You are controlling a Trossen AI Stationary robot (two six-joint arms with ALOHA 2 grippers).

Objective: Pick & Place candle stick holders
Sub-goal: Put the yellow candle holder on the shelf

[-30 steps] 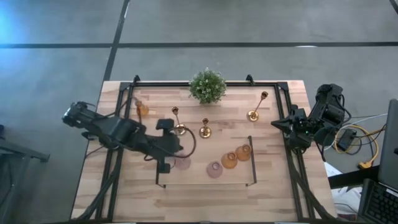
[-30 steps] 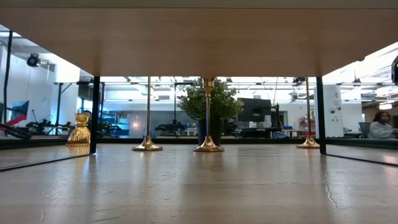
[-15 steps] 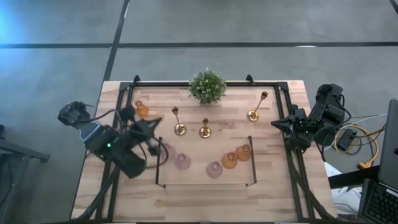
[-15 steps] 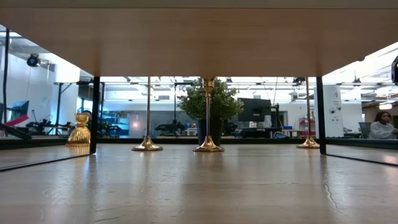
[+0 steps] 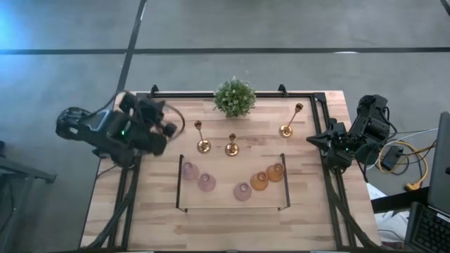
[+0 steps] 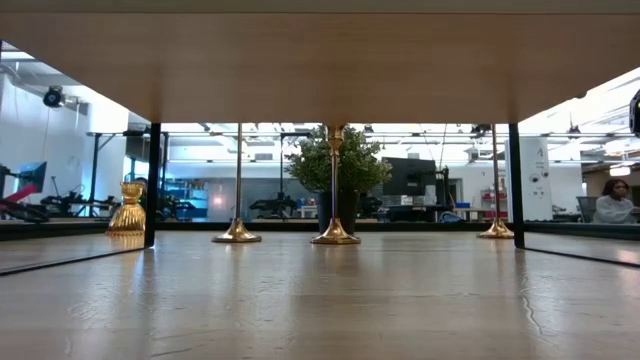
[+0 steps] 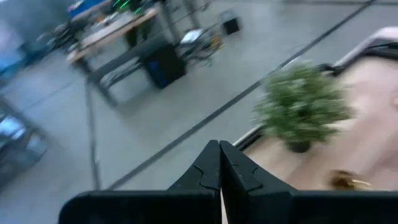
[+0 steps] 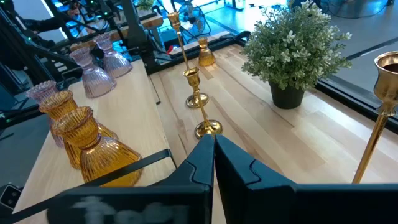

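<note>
Three gold brass candlesticks (image 5: 202, 144) (image 5: 231, 147) (image 5: 288, 126) stand upright on their round bases on the wooden table. Three pink glass cups (image 5: 190, 170) (image 5: 206, 183) (image 5: 242, 191) and two amber ones (image 5: 259, 180) (image 5: 275, 171) stand on a raised shelf (image 5: 228, 204). Another amber cup (image 6: 127, 208) stands on the table at the far left, under my left arm in the high view. My left gripper (image 5: 171, 129) hangs shut and empty above the table's far left part. My right gripper (image 5: 329, 144) waits shut and empty at the right edge.
A bushy green potted plant (image 5: 234, 97) stands at the middle of the far edge. The shelf's black legs (image 6: 152, 185) (image 6: 514, 185) stand on the table. A black rail (image 5: 309, 93) frames the table. A person sits in the room behind, at the right (image 6: 612, 200).
My left arm has swung back from over the shelf's left end toward the table's far left corner, rising a little and rolling its wrist, its fingers shut throughout. The leftmost pink cup, covered by the arm before, now shows standing on the shelf.
</note>
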